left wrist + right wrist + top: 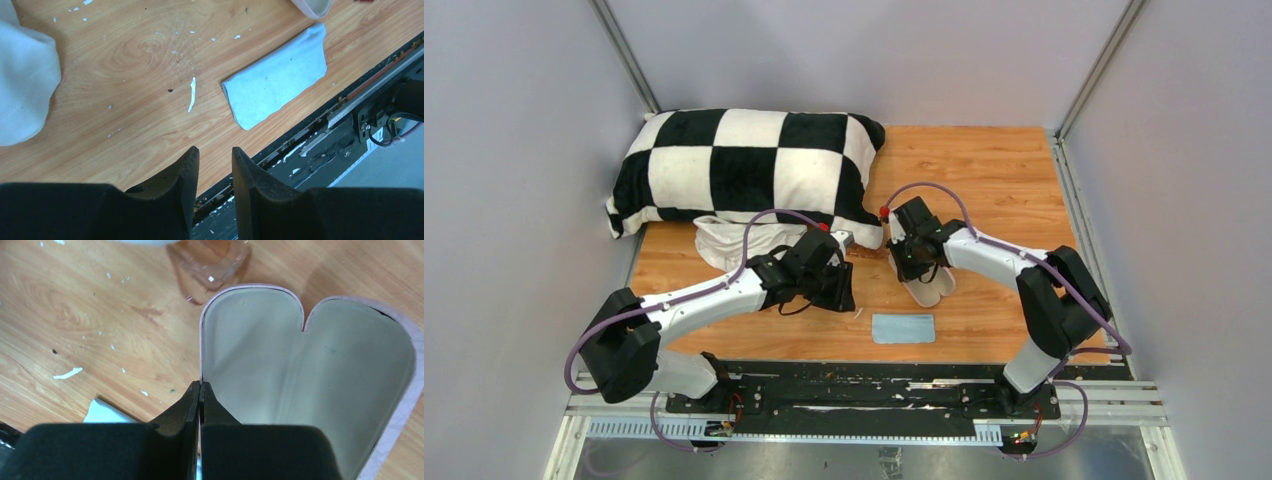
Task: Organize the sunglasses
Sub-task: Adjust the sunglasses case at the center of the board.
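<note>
Right claw (pixel 200 385) closed tight at the rim of the open pink case (pixel 300 380), left claw (pixel 215 155) parted and empty near the blue cloth (pixel 277 82); what I take for the sunglasses (pixel 215 260) lie on the worktop (pixel 75 315) just past the case, so packing's all left.

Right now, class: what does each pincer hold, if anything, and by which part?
Right pincer: shut on the pink case, at the rim of one open half. Left pincer: open, nothing held.
</note>
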`<state>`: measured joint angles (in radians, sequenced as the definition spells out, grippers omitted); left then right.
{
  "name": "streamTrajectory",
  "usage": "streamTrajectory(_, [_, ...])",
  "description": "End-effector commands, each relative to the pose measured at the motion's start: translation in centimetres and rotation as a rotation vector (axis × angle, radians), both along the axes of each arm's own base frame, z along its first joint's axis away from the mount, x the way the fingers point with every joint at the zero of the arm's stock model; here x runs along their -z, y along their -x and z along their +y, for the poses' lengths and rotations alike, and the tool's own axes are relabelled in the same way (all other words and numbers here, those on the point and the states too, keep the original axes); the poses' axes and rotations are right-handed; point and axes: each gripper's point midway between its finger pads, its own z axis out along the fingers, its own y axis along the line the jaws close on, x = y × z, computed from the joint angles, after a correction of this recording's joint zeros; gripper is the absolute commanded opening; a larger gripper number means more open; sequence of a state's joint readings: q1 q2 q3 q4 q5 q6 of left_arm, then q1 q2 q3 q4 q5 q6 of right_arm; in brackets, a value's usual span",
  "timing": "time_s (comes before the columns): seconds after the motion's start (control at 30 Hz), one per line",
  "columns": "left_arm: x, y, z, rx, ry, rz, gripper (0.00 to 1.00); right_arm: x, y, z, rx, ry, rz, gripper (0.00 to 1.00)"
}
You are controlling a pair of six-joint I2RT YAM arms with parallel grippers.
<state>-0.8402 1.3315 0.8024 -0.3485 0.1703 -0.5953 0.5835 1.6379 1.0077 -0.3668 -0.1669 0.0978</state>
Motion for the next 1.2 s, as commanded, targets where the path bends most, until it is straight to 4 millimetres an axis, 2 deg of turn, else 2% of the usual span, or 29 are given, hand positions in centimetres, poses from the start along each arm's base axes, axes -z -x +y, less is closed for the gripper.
streamTrajectory(0.0, [-1.0, -0.9, -0.7, -0.031, 0.035, -0.016, 0.36, 0.2, 0.9, -1.3, -0.055, 0.137, -0.088, 0.0])
streamTrajectory(0.2, [-0.8, -1.0, -0.8, -0.043, 0.039, -0.007, 0.36, 0.1, 0.7, -1.6, -0.067, 0.19, -0.153, 0.0])
streamTrajectory(0.43, [-0.6, -1.0, -0.8, -0.051, 0.044, -0.002, 0.36, 0.8, 1.6, -0.8, -0.116, 0.218, -0.161, 0.0])
streamTrajectory(0.57, [-0.5, -1.0, -0.8, -0.059, 0.042, 0.0, 0.36, 1.2, 1.6, -0.8, -0.121, 0.256, -0.18, 0.0])
streamTrajectory(0.77, [-0.8, -1.0, -0.6, -0.059, 0.035, -0.004, 0.36, 1.6, 1.6, 0.4, -0.144, 0.252, -0.206, 0.01])
streamTrajectory(0.83, [-1.0, -0.9, -0.6, -0.053, 0.043, 0.003, 0.36, 1.9, 1.8, 0.5, -0.15, 0.258, -0.206, 0.04])
streamTrajectory(1.0, [-1.1, -1.0, -0.5, -0.06, 0.048, 0.003, 0.36, 1.8, 1.9, 0.2, -0.148, 0.272, -0.218, 0.24])
streamTrajectory(1.17, [-0.8, -0.9, -0.8, -0.045, 0.051, 0.018, 0.36, 0.6, 2.0, 0.1, -0.14, 0.261, -0.239, 0.34])
